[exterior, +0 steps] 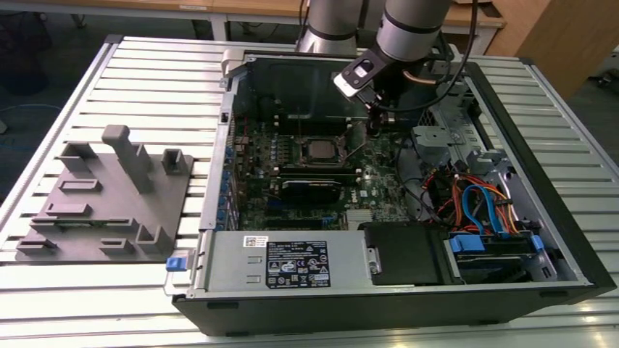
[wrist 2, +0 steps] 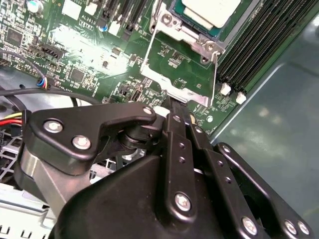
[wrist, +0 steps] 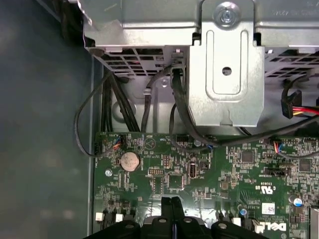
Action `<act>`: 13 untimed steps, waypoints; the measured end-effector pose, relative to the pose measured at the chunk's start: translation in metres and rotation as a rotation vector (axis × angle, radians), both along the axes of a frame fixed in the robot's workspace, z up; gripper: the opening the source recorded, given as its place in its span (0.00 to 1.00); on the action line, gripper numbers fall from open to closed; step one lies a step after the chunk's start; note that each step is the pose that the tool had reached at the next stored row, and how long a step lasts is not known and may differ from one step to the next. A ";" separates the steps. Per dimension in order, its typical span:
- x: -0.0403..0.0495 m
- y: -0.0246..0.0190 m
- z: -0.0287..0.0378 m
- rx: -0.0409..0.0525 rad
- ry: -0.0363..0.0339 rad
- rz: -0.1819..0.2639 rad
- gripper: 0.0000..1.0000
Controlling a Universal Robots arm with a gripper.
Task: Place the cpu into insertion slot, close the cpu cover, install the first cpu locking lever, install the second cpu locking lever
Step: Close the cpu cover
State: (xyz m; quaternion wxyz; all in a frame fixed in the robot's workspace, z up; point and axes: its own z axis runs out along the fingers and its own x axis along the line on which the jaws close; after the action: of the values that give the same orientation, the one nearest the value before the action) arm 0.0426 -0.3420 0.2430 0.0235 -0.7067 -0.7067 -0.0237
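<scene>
Second wrist view: the gripper (wrist 2: 173, 104) has its black fingers pressed together, tips at the free edge of the cpu cover (wrist 2: 192, 95); whether they nip that edge I cannot tell.
Cover: swung open off the socket, with green motherboard (wrist 2: 179, 64) showing through its window; its length runs from the fingertips to the hinge screws beside the insertion slot (wrist 2: 197, 25).
Cpu: the cpu (wrist 2: 212, 11) lies flat in the slot, pale top up; it is square, with no long axis.
First wrist view: past the closed tips, a coin cell (wrist: 129, 161), then a metal bracket (wrist: 227, 74) and black cables.
Exterior view: the open computer case (exterior: 367, 312) lies on a slatted table (exterior: 116, 304), a grey fixture (exterior: 106, 196) at the exterior view's left, a wooden panel (exterior: 551, 36) behind.
</scene>
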 end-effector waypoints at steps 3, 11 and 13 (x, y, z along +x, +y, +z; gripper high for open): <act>-0.0029 0.0001 0.0000 0.0001 0.0001 0.000 0.11; -0.0104 0.0000 -0.0002 0.0001 0.0002 0.000 0.11; -0.0123 0.0000 -0.0002 0.0001 0.0002 0.000 0.11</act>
State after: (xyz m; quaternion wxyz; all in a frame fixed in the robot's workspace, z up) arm 0.0302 -0.3420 0.2428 0.0236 -0.7067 -0.7068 -0.0237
